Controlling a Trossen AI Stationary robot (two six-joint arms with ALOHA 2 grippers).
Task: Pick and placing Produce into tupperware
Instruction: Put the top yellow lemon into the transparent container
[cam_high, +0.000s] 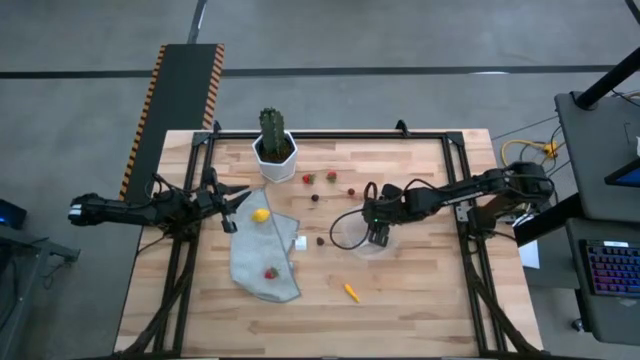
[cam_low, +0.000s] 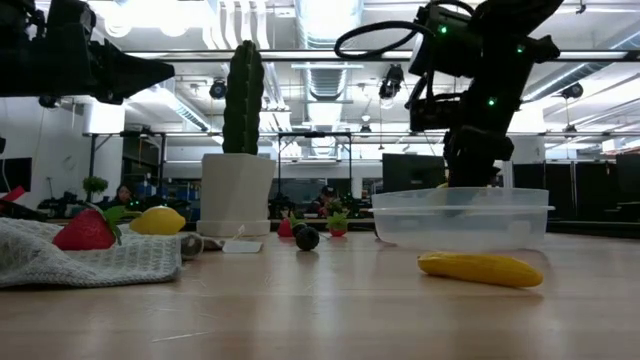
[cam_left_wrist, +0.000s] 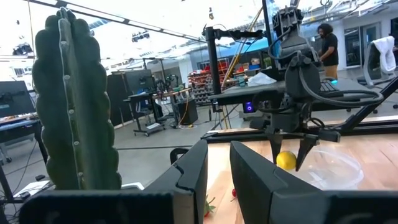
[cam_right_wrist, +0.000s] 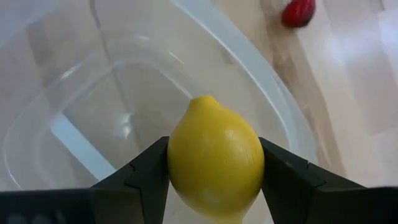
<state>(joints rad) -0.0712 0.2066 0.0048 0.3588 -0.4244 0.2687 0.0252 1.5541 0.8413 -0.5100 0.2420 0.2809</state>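
text: none legible | labels: none | brands: none | numbers: none | signs: none

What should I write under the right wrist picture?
The right gripper holds a yellow lemon over the clear tub.

A potted cactus (cam_high: 273, 143), grey cloth (cam_high: 262, 262) and what looks like a white tag (cam_high: 300, 242).

The table (cam_high: 400, 300) is pale wood with smooth planks. The tub (cam_right_wrist: 74, 93) is clear, shiny plastic. The lemon (cam_right_wrist: 214, 158) looks smooth and a bit shiny. The cloth (cam_low: 70, 262) is grey and knitted, rough. The pot (cam_low: 236, 190) is white and matt.
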